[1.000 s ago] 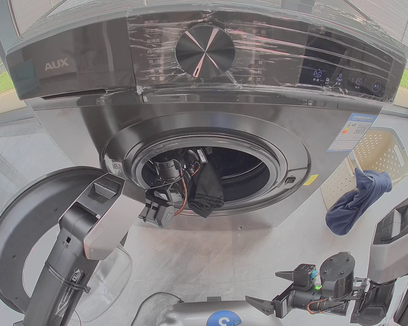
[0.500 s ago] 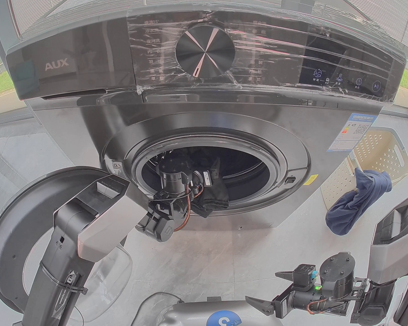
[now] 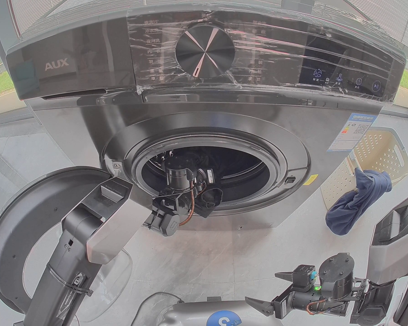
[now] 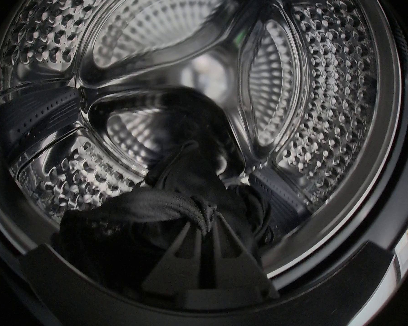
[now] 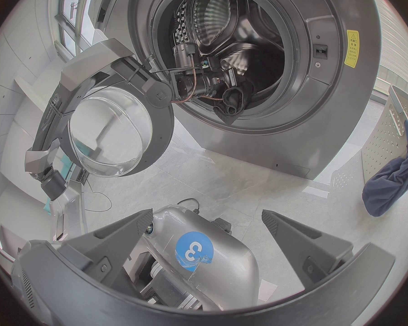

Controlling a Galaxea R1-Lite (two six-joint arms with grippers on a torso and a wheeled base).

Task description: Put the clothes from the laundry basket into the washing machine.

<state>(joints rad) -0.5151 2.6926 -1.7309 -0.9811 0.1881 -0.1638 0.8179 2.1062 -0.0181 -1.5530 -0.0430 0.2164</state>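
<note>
Since a second ago my left gripper [image 4: 207, 222] shifted a little to the right and toward the front lip, inside the mouth of the washing machine [image 3: 90, 127]. The black garment [image 4: 136, 209] still hangs partly over the machine's front lip. My right arm and the things beside the machine have kept their places.

My left gripper's fingers are pinched nearly together on a twisted bunch of the black garment, right at their tips. From there the cloth spreads back in a heap across the bottom of the machine's drum [image 4: 335, 91], just inside the mouth. One fold of it lies on the lower edge of the door opening [image 3: 279, 170]. The wrist sits at the left half of the opening, partly inside the machine.

My right gripper [image 3: 264, 288] hangs low in front of the machine, well apart from it and off to the right of the opening. Its fingers are spread wide and have hold of nothing.

The machine's round door [image 3: 13, 232] stands swung fully open on the left side of the machine. A cream laundry basket [image 3: 387, 152] stands just beside the machine's right front corner, its perforated inside turned toward me. A blue garment [image 3: 356, 200] is draped over the basket's near rim and hangs down outside it toward the pale floor [image 3: 222, 259] in front of the machine.
</note>
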